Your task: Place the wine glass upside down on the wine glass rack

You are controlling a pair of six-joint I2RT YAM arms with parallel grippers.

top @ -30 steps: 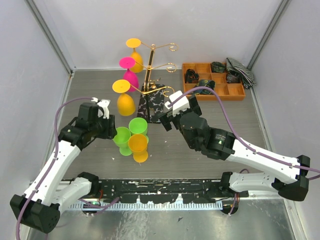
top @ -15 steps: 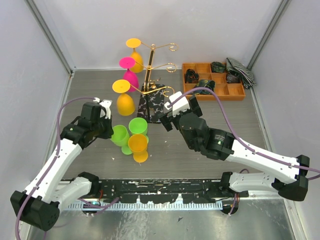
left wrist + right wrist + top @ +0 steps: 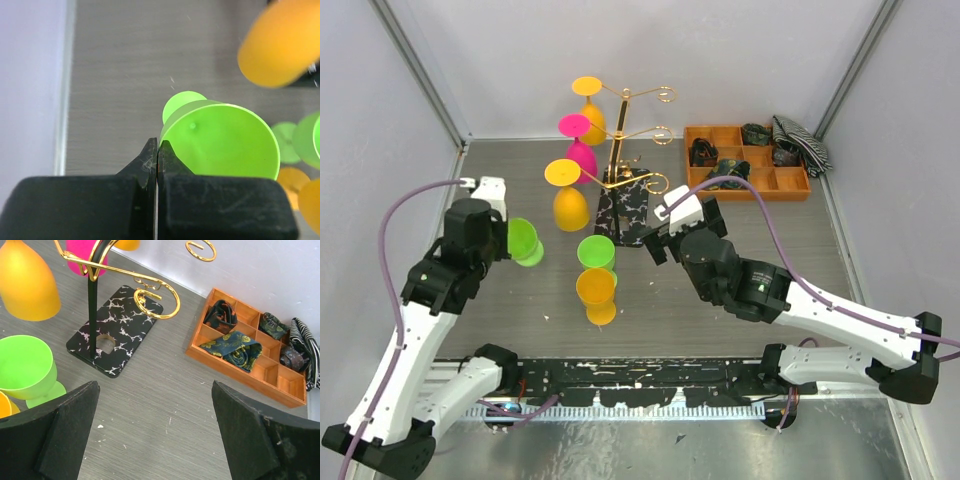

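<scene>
My left gripper (image 3: 506, 238) is shut on the rim of a green wine glass (image 3: 525, 241), held off the table left of the rack. In the left wrist view its fingers (image 3: 157, 142) pinch the thin edge of the green wine glass (image 3: 225, 140), whose foot points away. The gold wine glass rack (image 3: 617, 150) stands on its black speckled base (image 3: 625, 205), with a yellow glass (image 3: 588, 105), a pink glass (image 3: 578, 145) and an orange glass (image 3: 567, 195) hanging upside down. My right gripper (image 3: 655, 235) is open and empty beside the rack base (image 3: 117, 330).
A second green glass (image 3: 596, 252) and an orange glass (image 3: 597, 290) stand upright on the table in front of the rack. An orange compartment tray (image 3: 748, 160) with rolled ties sits at the back right. Grey walls close in the table on the left, right and back.
My left gripper closed on the green glass, then lifted it up and to the left, away from the other two glasses. The right arm barely moved.
</scene>
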